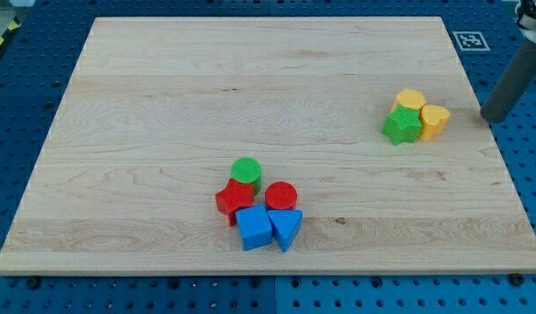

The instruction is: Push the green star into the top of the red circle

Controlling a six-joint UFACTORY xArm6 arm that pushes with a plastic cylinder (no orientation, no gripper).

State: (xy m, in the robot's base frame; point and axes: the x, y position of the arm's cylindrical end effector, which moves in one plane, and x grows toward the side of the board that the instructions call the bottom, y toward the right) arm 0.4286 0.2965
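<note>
The green star (pixel 402 126) lies at the view's right, touching a yellow hexagon (pixel 410 99) above it and a yellow heart (pixel 434 121) to its right. The red circle (pixel 281 195) lies near the view's bottom centre, in a cluster with a green circle (pixel 246 172), a red star (pixel 234 200), a blue cube (pixel 254 228) and a blue triangle (pixel 286 228). My tip (pixel 491 118) is at the board's right edge, to the right of the yellow heart and apart from it.
The wooden board (pixel 163 105) rests on a blue perforated table. A black-and-white marker tag (pixel 470 40) sits at the view's top right, just off the board.
</note>
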